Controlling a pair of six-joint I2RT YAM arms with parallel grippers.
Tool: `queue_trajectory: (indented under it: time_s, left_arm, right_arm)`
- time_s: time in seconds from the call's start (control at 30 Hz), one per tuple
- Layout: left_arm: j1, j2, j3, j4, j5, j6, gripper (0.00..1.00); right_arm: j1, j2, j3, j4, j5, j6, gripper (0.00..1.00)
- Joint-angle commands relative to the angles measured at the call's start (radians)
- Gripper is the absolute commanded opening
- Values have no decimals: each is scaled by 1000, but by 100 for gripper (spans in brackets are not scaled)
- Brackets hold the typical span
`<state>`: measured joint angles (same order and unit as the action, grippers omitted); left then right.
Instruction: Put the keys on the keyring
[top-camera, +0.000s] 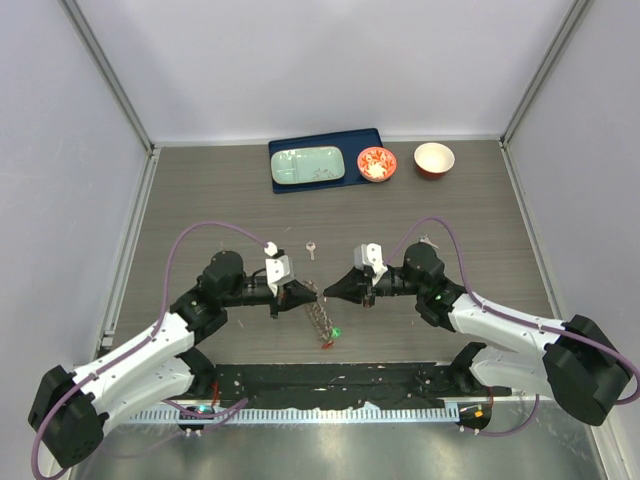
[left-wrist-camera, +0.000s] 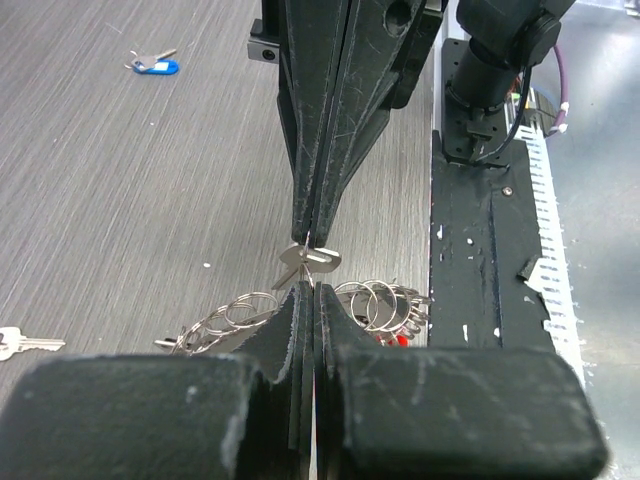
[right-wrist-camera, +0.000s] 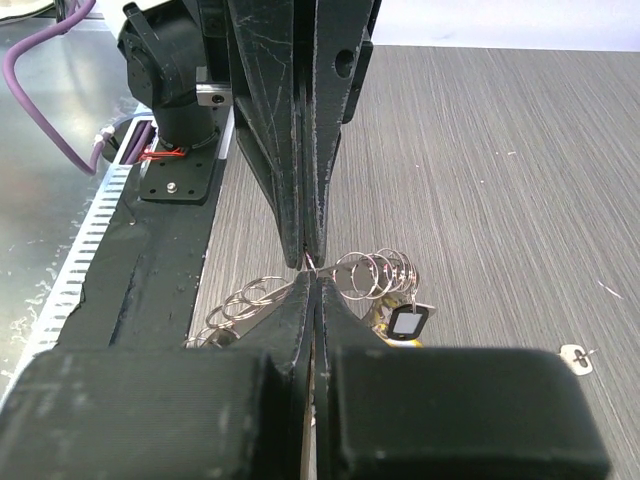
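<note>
We see the two arms meeting nose to nose over the middle of the table (top-camera: 200, 200). The left gripper (top-camera: 312, 291) and the right gripper (top-camera: 333, 289) are both pinched fully closed, with their tips almost touching. A small silver key (left-wrist-camera: 311, 258) sits tilted right between the tips, but we cannot tell which jaws pinch it, if either does. The keyring (top-camera: 318, 316) is a string of linked wire rings that runs from under the tips toward the near edge. It already carries keys, and a green head (top-camera: 336, 333) shows at its near end. A loose silver key (top-camera: 311, 247) lies apart on the far side of the grippers. A blue-headed key (left-wrist-camera: 155, 66) lies well off. At the far edge sits a blue tray (top-camera: 375, 135) with one bowl on its right end and another beside it.
</note>
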<state>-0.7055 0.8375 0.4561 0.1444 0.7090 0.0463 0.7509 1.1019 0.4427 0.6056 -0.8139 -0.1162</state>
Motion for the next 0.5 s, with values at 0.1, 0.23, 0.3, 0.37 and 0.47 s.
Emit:
queue_trajectory:
  time_s: [0.1,0.23,0.3,0.37,0.47]
  left_arm:
    - [17,-35,4,222,41,-68,0]
    - [26,-31,-2,253,50,-91,0]
    - [29,-28,0,256,53,-100,0]
    - [31,-25,0,262,53,-105,0]
    - [31,-26,-5,264,44,-112,0]
  right_arm:
    - [28,15,16,23,-27,-43,1]
    - [34,21,17,20,-36,-57,1]
    - [39,23,21,11,-34,-69,1]
    - [42,21,24,0,-27,-76,1]
    - [47,13,24,-18,-8,-88,1]
